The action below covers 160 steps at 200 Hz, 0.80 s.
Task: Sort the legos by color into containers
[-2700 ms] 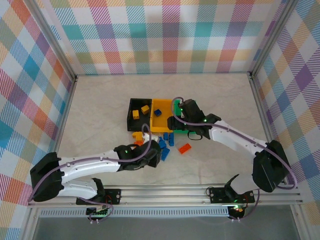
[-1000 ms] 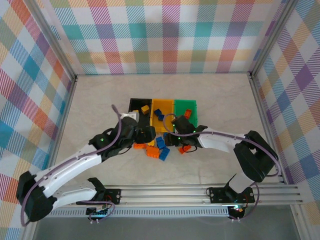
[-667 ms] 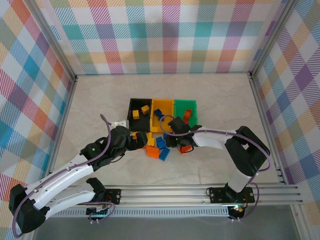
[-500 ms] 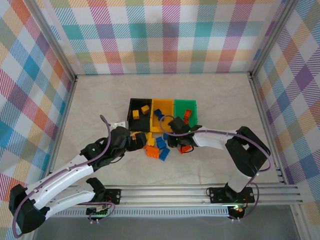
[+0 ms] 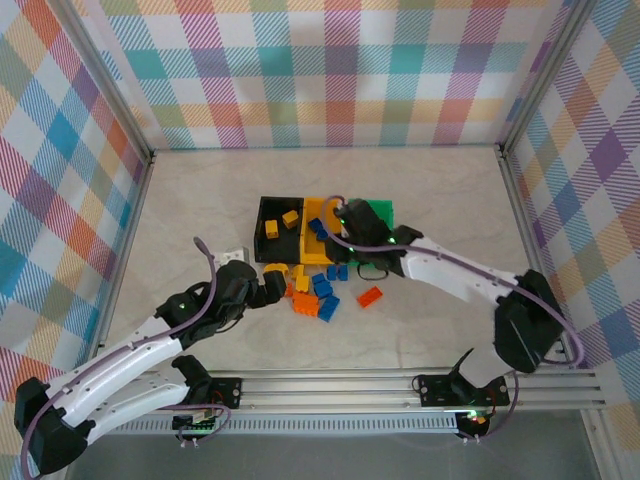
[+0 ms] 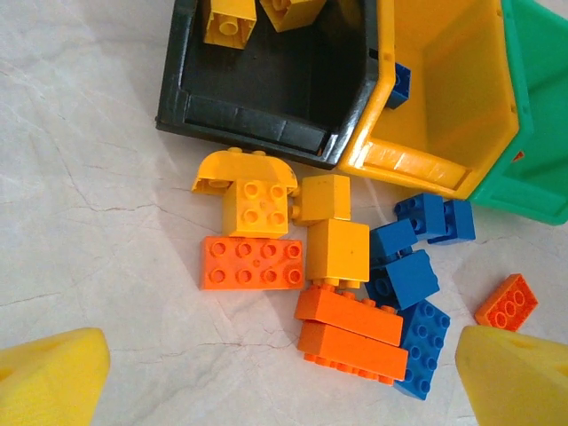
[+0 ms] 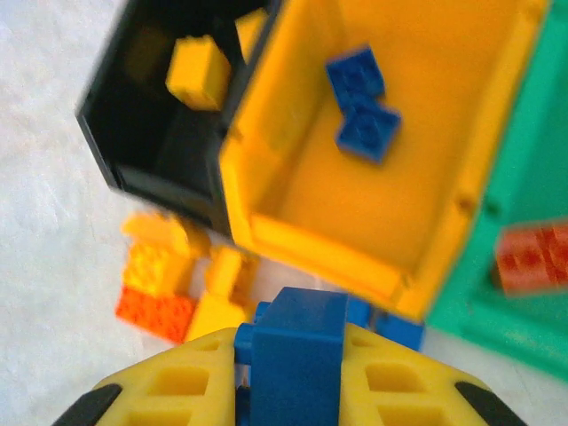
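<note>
Plastic, glossy and hard-edged, makes up three open rectangular bins joined in a row on a pale marbled table (image 5: 200, 200): a black bin (image 5: 280, 243), a yellow bin (image 5: 322, 248) and a green bin (image 5: 380, 212). From above, a pile of small studded bricks (image 5: 312, 290) is seen just in front of them, with one orange brick (image 5: 369, 296) lying apart. The left gripper (image 5: 283, 285) is held at the pile's left edge, the right gripper (image 5: 338, 228) over the yellow bin.

From the left wrist, two rough yellow pads (image 6: 49, 377) are seen spread wide with nothing between them. The loose bricks can be counted here: four yellow (one with a rounded top), four orange, five blue. Two yellow bricks (image 6: 229, 19) lie in the black bin, and a blue one (image 6: 399, 84) shows against the yellow bin's inner wall.

From the right wrist (a blurred picture), a blue brick (image 7: 297, 355) is seen clamped between ribbed yellow fingers (image 7: 177, 390), above the yellow bin's near wall. Two blue bricks (image 7: 355, 75) lie inside that bin, two yellow ones in the black bin, and one orange-red brick (image 7: 532, 257) in the green bin.
</note>
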Available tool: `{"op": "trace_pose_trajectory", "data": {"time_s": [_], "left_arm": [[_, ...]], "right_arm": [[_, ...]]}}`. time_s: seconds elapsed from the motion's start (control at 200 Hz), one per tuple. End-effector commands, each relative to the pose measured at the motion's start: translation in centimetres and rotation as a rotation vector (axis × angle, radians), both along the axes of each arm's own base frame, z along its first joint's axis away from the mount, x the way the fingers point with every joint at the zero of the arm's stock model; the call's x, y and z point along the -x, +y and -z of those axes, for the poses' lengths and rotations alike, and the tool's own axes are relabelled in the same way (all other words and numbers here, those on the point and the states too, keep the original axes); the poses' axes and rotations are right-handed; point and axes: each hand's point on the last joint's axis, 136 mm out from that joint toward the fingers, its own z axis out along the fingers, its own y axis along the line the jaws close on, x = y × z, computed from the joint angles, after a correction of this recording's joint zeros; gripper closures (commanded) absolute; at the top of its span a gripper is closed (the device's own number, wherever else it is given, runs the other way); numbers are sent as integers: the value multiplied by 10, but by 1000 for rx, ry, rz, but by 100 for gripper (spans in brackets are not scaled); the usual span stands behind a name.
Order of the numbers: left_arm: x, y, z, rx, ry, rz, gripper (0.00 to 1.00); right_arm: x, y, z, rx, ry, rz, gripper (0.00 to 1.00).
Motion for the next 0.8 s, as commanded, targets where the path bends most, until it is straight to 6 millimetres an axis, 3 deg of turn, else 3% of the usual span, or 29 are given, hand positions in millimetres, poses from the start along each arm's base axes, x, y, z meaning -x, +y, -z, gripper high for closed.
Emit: {"op": "trace_pose_trajectory", "data": {"time_s": [0.0, 0.125, 0.265, 0.315, 0.395, 0.515, 0.675, 0.795], "left_arm": [[8, 8, 9, -10, 16, -14, 0], [15, 10, 16, -4, 34, 0, 0], [22, 8, 23, 11, 58, 27, 0], [24, 7, 25, 13, 65, 40, 1], [25, 3, 26, 12, 66, 68, 1], [24, -7, 29, 10, 77, 119, 1], [20, -29, 41, -17, 123, 195, 5], [15, -45, 52, -68, 148, 239, 8]], "right_arm": [[-25, 5, 23, 90, 27, -6, 80], [-59, 15, 42, 126, 61, 25, 79], [-85, 24, 51, 161, 66, 52, 75], [-91, 25, 52, 172, 71, 64, 69], [-96, 27, 45, 165, 63, 71, 47], [-92, 27, 20, 108, 19, 67, 30], [-70, 13, -8, 30, -22, 72, 25], [-48, 0, -11, -16, -20, 70, 25]]}}
